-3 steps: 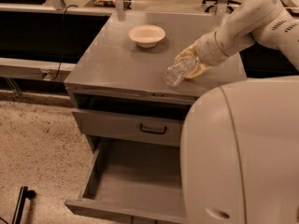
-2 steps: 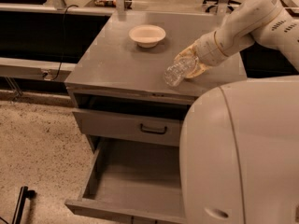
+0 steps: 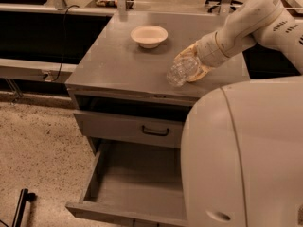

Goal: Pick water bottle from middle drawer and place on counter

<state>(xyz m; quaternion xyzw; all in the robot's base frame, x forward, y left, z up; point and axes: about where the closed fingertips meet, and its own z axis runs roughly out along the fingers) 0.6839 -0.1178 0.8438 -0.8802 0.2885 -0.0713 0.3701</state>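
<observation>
The gripper (image 3: 193, 66) is opening around the bottle (image 3: 177, 74) at the grey counter (image 3: 113, 65)'s front right. A bowl (image 3: 149, 36) sits behind; speckled floor (image 3: 38, 150) lies left.

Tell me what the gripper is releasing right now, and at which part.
The gripper is releasing the water bottle at its end nearer the arm; the other end pokes out over the counter.
</observation>
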